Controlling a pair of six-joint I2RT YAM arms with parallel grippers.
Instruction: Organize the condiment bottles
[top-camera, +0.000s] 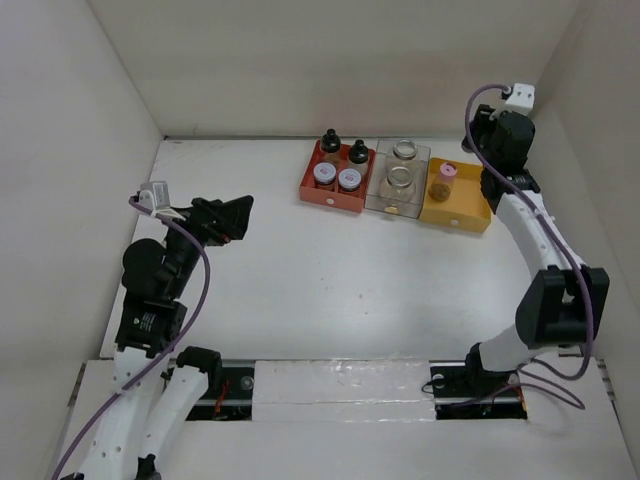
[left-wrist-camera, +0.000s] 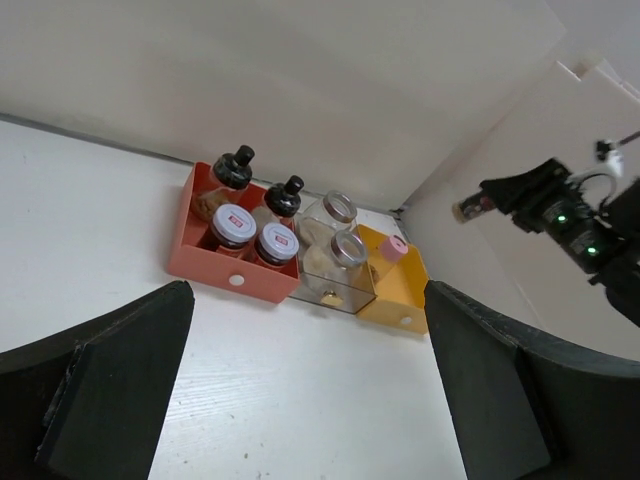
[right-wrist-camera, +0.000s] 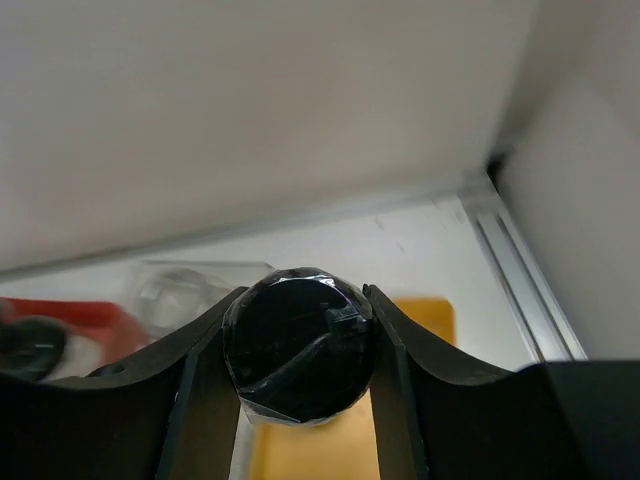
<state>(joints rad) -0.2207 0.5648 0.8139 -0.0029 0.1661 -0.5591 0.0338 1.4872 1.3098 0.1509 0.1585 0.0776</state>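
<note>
Right wrist is showing the right gripper (right-wrist-camera: 303, 300) pinching the dark slim shaker (right-wrist-camera: 298, 360), with the orange tray (right-wrist-camera: 428, 322) showing beneath it; top external is not resolving this grip. Left wrist is showing the left gripper (left-wrist-camera: 310, 395) spread wide and empty, and the pink-capped bottle (left-wrist-camera: 393, 248) standing in the orange tray.

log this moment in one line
left gripper open | right gripper shut on dark shaker | red tray: four bottles | clear tray: two jars | orange tray: pink-capped bottle
</note>
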